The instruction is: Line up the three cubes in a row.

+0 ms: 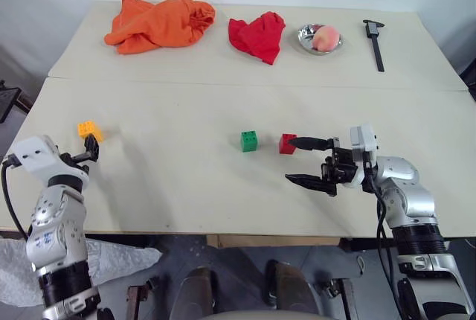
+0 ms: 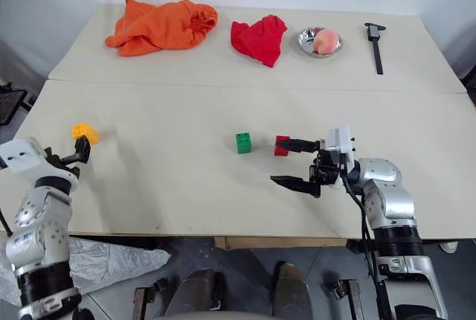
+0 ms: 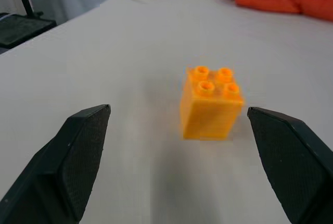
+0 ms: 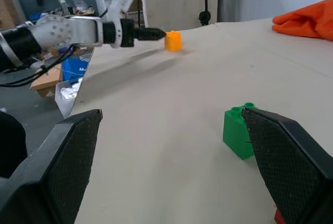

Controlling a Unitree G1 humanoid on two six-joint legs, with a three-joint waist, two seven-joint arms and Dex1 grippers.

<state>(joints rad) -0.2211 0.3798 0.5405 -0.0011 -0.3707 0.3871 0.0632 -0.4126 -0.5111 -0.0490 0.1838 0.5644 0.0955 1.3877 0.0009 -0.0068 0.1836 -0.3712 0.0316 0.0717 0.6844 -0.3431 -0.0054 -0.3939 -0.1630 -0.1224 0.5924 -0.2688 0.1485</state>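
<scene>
The yellow-orange cube (image 1: 89, 129) stands near the table's left edge. My left gripper (image 1: 92, 149) is open just short of it, and the left wrist view shows the cube (image 3: 210, 102) ahead between the spread fingers (image 3: 83, 151), untouched. The green cube (image 1: 249, 141) and the red cube (image 1: 287, 144) stand close together at mid-table. My right gripper (image 1: 290, 160) is open on their right and points left. Its far fingertip is right beside the red cube; I cannot tell if they touch. In the right wrist view the green cube (image 4: 240, 133) lies between the fingers.
On the far table lie an orange cloth (image 1: 160, 22), a red cloth (image 1: 258, 35), a metal bowl (image 1: 305, 37) holding a peach, and a black caliper (image 1: 375, 43). A seam (image 1: 223, 80) runs across between the two tabletops.
</scene>
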